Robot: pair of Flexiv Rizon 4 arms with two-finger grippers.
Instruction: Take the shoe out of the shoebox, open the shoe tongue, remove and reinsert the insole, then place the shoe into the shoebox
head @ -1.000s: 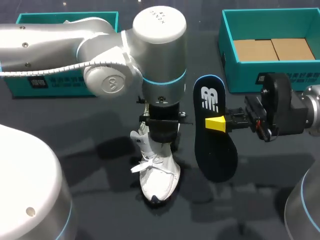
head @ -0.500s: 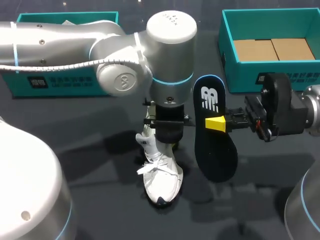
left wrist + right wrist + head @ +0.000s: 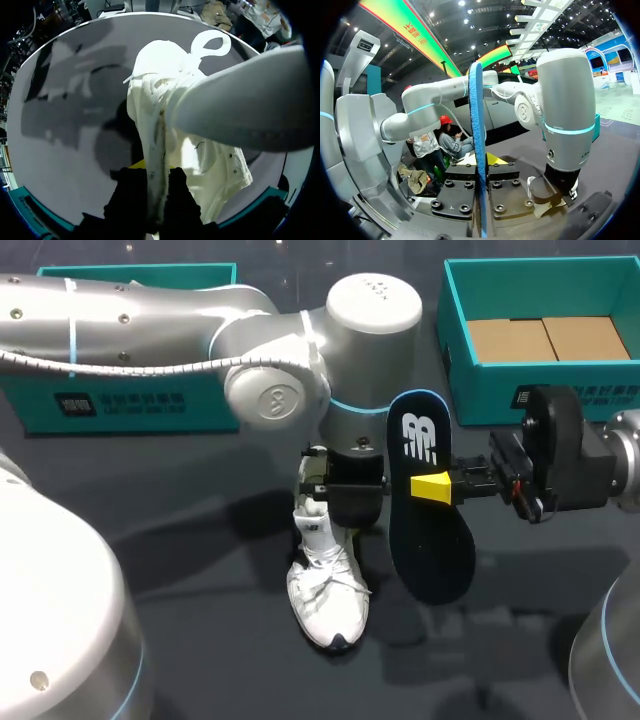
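Dark grey matte desk [image 3: 200, 640], two open boxes at its far edge: left teal cardboard shoebox [image 3: 130, 405], right teal cardboard shoebox [image 3: 480, 390].
White lace-up sneaker [image 3: 326, 585] mid-desk, outside both boxes, toe toward near edge; left end effector [image 3: 154, 175] pinched tight on its side collar. Dark flat insole with blue rim [image 3: 428, 530] just right of it, clamped in the right end effector [image 3: 432, 487].
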